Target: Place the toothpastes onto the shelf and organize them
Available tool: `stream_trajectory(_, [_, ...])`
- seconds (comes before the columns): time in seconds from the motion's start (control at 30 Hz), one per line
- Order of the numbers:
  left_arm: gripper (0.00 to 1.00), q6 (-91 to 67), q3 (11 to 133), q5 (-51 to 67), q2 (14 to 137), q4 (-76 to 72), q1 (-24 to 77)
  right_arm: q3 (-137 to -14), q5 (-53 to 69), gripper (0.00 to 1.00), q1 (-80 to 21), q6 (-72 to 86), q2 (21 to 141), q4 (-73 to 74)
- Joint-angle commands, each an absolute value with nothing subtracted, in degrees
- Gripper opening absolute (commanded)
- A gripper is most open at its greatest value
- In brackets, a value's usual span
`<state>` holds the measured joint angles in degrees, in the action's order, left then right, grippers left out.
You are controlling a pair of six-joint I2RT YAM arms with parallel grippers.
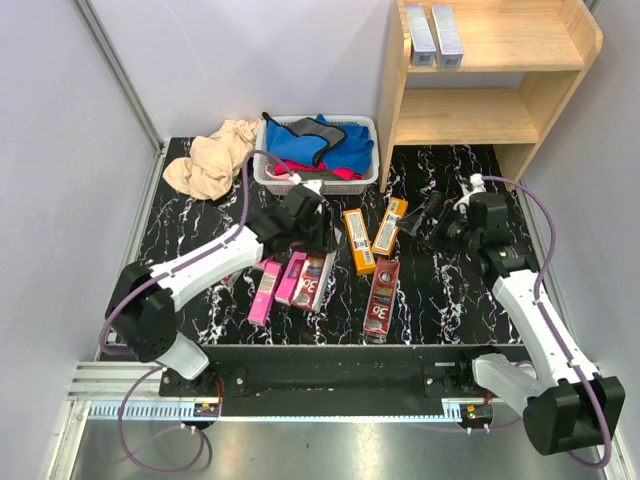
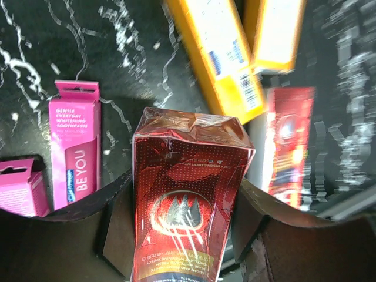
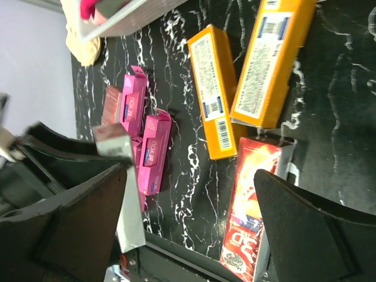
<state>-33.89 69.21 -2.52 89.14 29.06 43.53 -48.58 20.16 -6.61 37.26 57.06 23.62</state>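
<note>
**Lift the red box slowly**

The wooden shelf stands at the far right of the worktop, with two grey toothpaste boxes on top. The right tool is spread wide. The left tool pinches a dark red toothpaste box; lift it straight up so it cannot slip.

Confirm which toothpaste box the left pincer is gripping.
The glossy dark red cardboard box, clamped in the left pincer. The other red box, bright pink boxes and orange-yellow boxes lie loose on the black marbled table.
</note>
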Motion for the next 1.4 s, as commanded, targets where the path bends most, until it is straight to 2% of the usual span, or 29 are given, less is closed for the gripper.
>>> stream_trajectory(0.0, [0.49, -38.7, 66.8, 6.9, 82.7, 20.7, 39.8, -52.5, 13.1, 1.00, -14.4, 38.0, 57.7, 23.4])
stream_trajectory(0.2, [0.49, -50.7, 54.8, 19.5, 78.1, 4.9, 31.2, -54.0, 4.4, 1.00, -26.2, 40.1, 57.9, 22.9])
stream_trajectory(0.43, [0.49, -67.1, 39.8, 24.7, 74.4, -18.2, 23.5, -55.9, -8.3, 1.00, -43.0, 40.8, 61.6, 22.4])
stream_trajectory(0.77, [0.51, -81.2, 35.4, 29.8, 77.7, -34.4, 20.7, -57.7, -25.6, 1.00, -64.8, 38.9, 70.1, 17.8])
stream_trajectory(1.0, [0.51, -83.1, 33.9, 30.6, 78.8, -38.3, 20.7, -58.4, -26.6, 0.99, -68.0, 37.8, 73.1, 14.2])
stream_trajectory(1.1, [0.51, -83.8, 33.5, 31.0, 79.1, -39.8, 20.7, -58.5, -27.4, 0.91, -68.0, 38.1, 74.6, 14.1])
stream_trajectory(1.23, [0.51, -85.1, 33.0, 31.5, 78.8, -41.4, 20.7, -58.4, -27.7, 0.66, -68.0, 38.4, 75.6, 13.4])
stream_trajectory(1.33, [0.52, -86.5, 32.4, 31.2, 78.8, -43.6, 20.7, -58.6, -27.8, 0.55, -68.0, 38.2, 76.0, 13.4])
stream_trajectory(1.37, [0.52, -87.1, 32.2, 31.1, 79.0, -44.5, 20.7, -58.5, -27.8, 0.46, -68.1, 38.4, 75.9, 13.4])
